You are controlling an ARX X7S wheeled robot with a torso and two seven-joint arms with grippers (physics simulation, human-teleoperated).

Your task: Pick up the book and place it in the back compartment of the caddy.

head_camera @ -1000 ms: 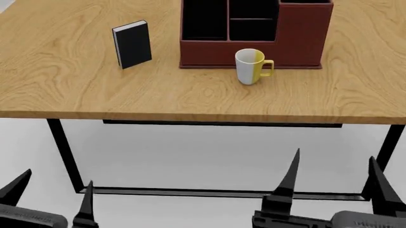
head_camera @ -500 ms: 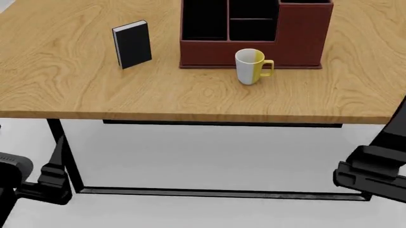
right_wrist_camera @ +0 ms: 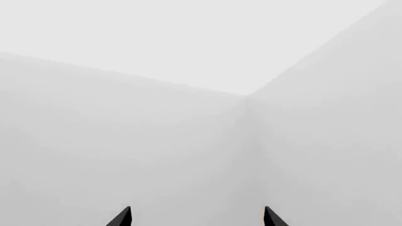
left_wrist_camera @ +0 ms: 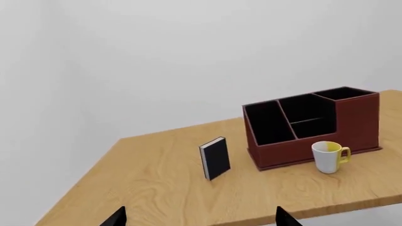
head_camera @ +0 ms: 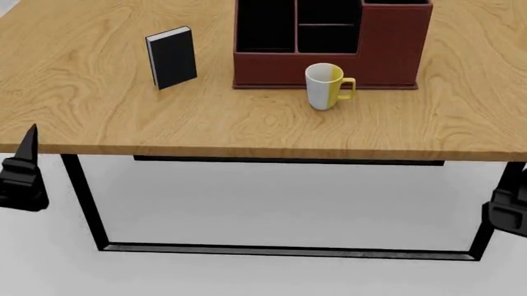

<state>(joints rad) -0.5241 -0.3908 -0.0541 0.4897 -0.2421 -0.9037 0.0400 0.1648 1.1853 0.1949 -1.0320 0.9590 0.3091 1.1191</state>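
The black book (head_camera: 171,57) stands upright on the wooden table (head_camera: 247,129), left of the red-brown caddy (head_camera: 387,55). In the left wrist view the book (left_wrist_camera: 215,158) and the caddy (left_wrist_camera: 358,122) lie well ahead, past the table's near edge. My left gripper (left_wrist_camera: 199,221) is open and empty; in the head view my left gripper (head_camera: 21,160) hangs off the table's front left edge. My right gripper (right_wrist_camera: 196,219) is open and empty, facing only bare walls; in the head view my right gripper (head_camera: 510,209) sits low at the right edge, below the tabletop.
A white-and-yellow mug (head_camera: 327,86) stands just in front of the caddy, its handle to the right; the same mug (left_wrist_camera: 329,157) appears in the left wrist view. Black table legs (head_camera: 82,197) and a floor bar run under the tabletop.
Both arms have lifted from the bottom of the head view and swung outward to its left and right edges. Book, caddy and mug have not moved.
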